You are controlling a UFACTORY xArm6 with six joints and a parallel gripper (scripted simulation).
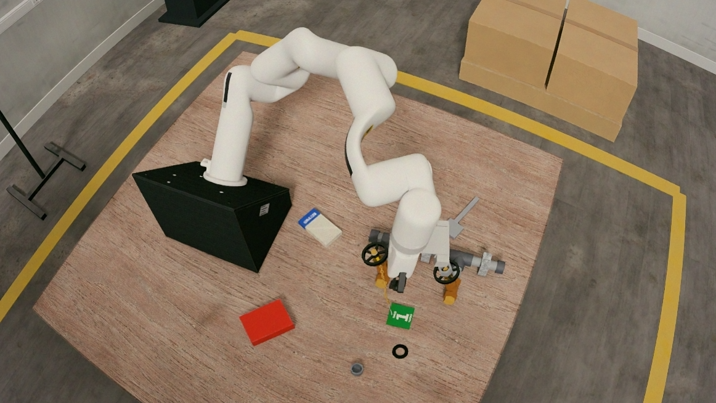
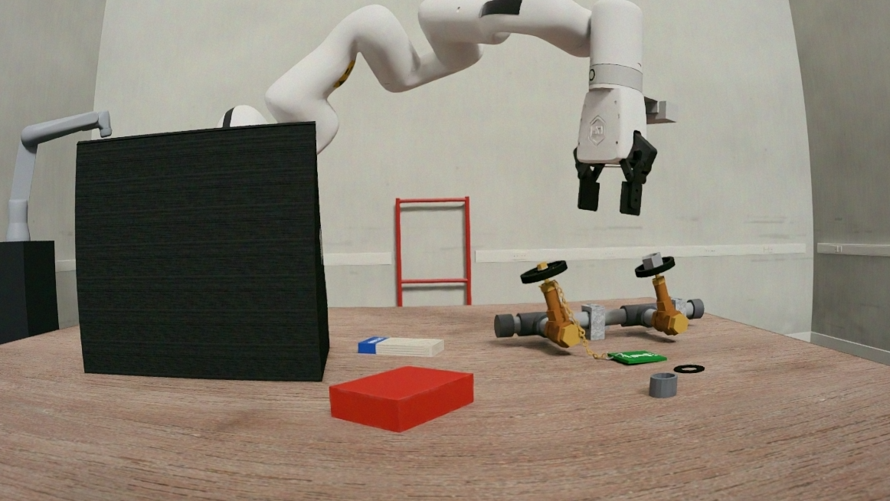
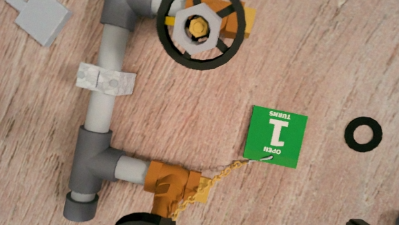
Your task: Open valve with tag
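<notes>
A grey pipe (image 2: 597, 318) lies on the wooden board and carries two brass valves with black handwheels. The left valve (image 2: 544, 272) has a gold chain (image 3: 207, 181) running to a green tag (image 3: 275, 137) that reads "OPEN 1 TURNS". The tag lies flat in front of the pipe (image 1: 400, 315). The right valve (image 2: 654, 266) has a grey hex cap on its wheel (image 3: 201, 29) and no tag. My gripper (image 2: 613, 195) is open and empty. It points down, well above the pipe, between the two valves. In the wrist view only the top rim of the tagged valve's wheel (image 3: 138, 219) shows at the bottom edge.
A black washer (image 1: 398, 347) and a small grey cylinder (image 1: 356, 368) lie in front of the tag. A red box (image 1: 266, 321), a white and blue box (image 1: 319, 227) and the black robot base (image 1: 212, 212) are to the left. A grey flat tool (image 1: 463, 215) lies behind the pipe.
</notes>
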